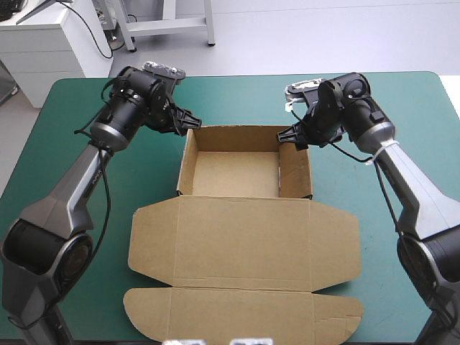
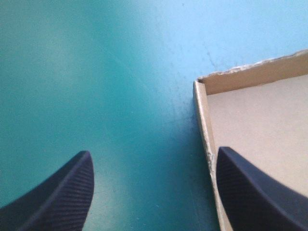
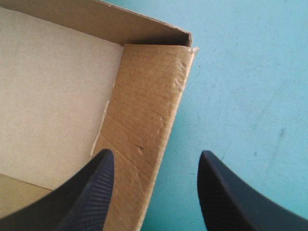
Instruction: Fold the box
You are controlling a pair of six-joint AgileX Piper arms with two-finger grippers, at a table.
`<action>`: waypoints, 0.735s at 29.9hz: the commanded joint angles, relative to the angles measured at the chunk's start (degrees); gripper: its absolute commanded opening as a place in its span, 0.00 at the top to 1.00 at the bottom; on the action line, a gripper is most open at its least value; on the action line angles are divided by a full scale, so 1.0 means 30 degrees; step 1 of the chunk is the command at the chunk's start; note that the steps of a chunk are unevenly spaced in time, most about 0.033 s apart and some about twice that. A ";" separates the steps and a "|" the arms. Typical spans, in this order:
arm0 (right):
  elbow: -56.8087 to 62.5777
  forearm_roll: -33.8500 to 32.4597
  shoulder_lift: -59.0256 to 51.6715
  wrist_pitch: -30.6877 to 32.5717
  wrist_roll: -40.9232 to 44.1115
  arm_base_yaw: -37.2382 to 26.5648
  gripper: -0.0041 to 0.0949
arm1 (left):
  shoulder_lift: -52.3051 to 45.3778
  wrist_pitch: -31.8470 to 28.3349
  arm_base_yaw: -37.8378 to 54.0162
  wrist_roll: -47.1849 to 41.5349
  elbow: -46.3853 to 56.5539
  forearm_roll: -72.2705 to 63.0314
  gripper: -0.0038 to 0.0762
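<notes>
The brown box (image 1: 244, 215) lies mid-table as an open tray with its four walls raised. Its lid (image 1: 244, 248) lies flat toward the near edge, the tuck flap (image 1: 241, 315) beyond it. My left gripper (image 1: 188, 121) is at the tray's far left corner, open, and straddles the left wall (image 2: 204, 130): one finger over the cover, one inside the tray. My right gripper (image 1: 293, 136) is at the far right corner, open, and straddles the right wall (image 3: 144, 130) in the same way. Neither pair of fingers touches the board.
The teal-green cover (image 1: 402, 108) shows bare around the box, widest at the left and right sides and beyond both arms. The lid's side flaps (image 1: 147, 241) spread flat toward the left and right.
</notes>
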 commanded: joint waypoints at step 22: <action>0.2989 0.0528 -0.1519 -0.2109 0.1394 -0.0092 0.46 | -1.1974 -0.1543 -0.0293 0.2950 1.1013 -0.3899 0.96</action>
